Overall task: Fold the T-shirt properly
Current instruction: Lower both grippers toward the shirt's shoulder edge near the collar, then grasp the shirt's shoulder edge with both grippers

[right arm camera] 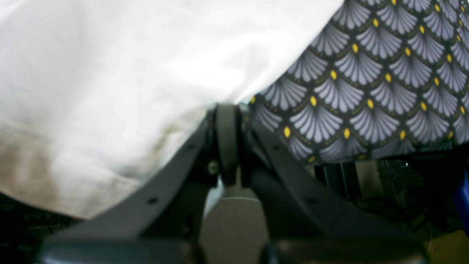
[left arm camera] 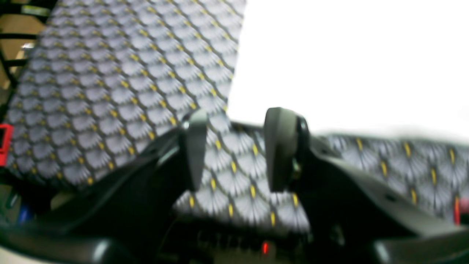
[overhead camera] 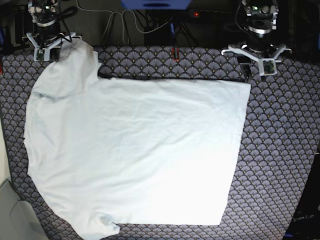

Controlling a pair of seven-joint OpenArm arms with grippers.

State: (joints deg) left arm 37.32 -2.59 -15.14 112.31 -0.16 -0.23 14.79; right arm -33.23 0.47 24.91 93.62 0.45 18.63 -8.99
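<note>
The white T-shirt (overhead camera: 140,150) lies spread flat on the patterned tablecloth (overhead camera: 280,150), with a straight edge along the back. My right gripper (overhead camera: 48,50) is at the far left corner, and the shirt's corner rises up to it. In the right wrist view its fingers (right arm camera: 227,121) are pressed together at the edge of the shirt (right arm camera: 110,73). My left gripper (overhead camera: 255,62) hovers just behind the shirt's far right corner. In the left wrist view this gripper (left arm camera: 238,150) is open and empty over the tablecloth, with the shirt (left arm camera: 348,66) just beyond it.
Cables and a power strip (overhead camera: 150,22) run behind the table's back edge. A small red item (overhead camera: 173,52) sits at the back middle. A grey object (overhead camera: 12,215) stands off the table's front left corner. Bare tablecloth shows to the right of the shirt.
</note>
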